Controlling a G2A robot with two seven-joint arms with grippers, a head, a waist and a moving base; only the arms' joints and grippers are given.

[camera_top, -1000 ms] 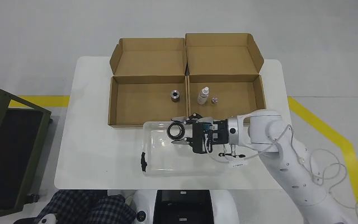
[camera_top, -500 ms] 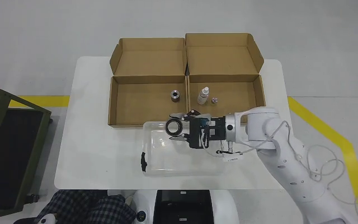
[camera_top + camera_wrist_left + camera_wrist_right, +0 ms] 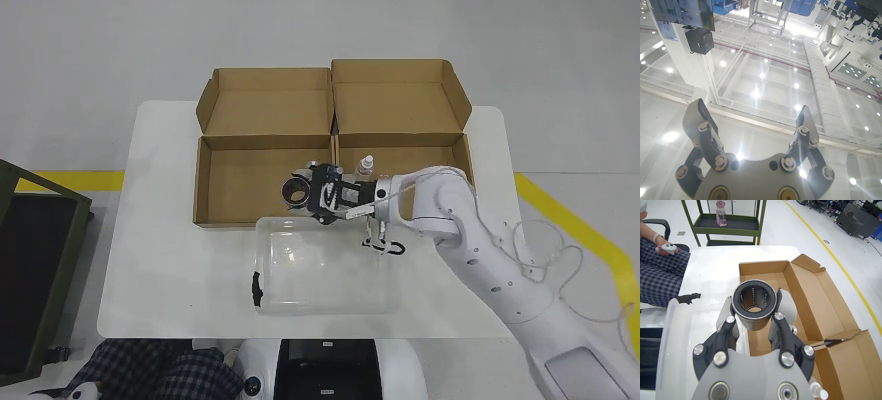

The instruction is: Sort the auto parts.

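While pinched between the right gripper's jaws, a hollow steel bearing hangs over the brown cardboard box.
Its black-rimmed round bore shows rows of balls; the left gripper stands spread.

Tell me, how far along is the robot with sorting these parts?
Nearly done, it seems. A small white bottle already sits in the right cardboard box. The right fingers grip a linear bearing above the left cardboard box, not yet released. The clear bin looks empty, so setting this bearing down may be the last step.
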